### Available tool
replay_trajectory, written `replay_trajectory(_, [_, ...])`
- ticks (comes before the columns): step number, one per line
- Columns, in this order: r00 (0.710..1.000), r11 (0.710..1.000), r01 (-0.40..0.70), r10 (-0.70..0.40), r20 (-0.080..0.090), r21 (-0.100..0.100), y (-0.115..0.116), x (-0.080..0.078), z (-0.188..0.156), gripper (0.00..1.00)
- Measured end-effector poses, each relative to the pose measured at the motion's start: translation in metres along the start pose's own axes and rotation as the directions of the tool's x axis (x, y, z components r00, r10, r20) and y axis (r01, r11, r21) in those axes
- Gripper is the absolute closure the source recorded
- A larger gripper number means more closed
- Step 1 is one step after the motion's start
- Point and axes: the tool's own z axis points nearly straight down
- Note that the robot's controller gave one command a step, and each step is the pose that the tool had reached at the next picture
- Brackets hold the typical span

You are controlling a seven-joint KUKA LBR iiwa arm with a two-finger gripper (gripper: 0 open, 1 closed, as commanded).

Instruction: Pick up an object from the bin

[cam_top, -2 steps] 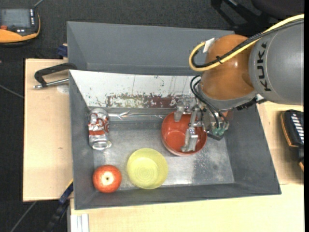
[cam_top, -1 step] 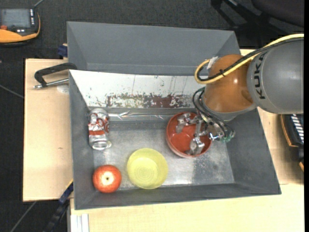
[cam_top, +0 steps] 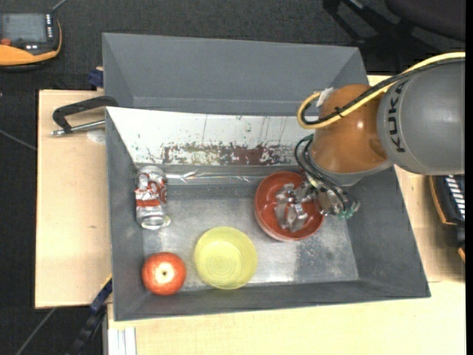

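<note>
Arm enters from the view's right. The orange wrist cover (cam_top: 347, 135) hangs over the far right part of the grey metal bin (cam_top: 222, 72).

The fingers (cam_top: 295, 214) point down inside the shallow round red bowl (cam_top: 266, 217). They stand a little apart, and nothing shows clamped between them. Whether their tips touch the bowl's floor cannot be told.

Position of the bowl: directly under and around the fingers. Its rim rings them on every side, and more of the red inside shows toward the view's left of them than toward the right. The bowl sits upright on the bin floor, right of centre and near the back wall.

Other contents, taken from the fingers:
- Round yellow-green plastic bowl (cam_top: 225, 257): toward the view's left and nearer the front edge, just beside the red bowl's rim. Cannot tell whether the two touch.
- Red apple with a pale patch (cam_top: 163, 274): farther left, just beside the yellow-green bowl, in the front left corner.
- Silver drink can with red and white markings (cam_top: 151, 196): well apart to the left, lying against the left wall.
</note>
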Motion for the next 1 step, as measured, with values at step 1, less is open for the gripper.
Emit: replay_trajectory(1, [0.985,0.985,-0.174,0.174,-0.003,-0.001,-0.0629,0.0135,-0.0076,1.00])
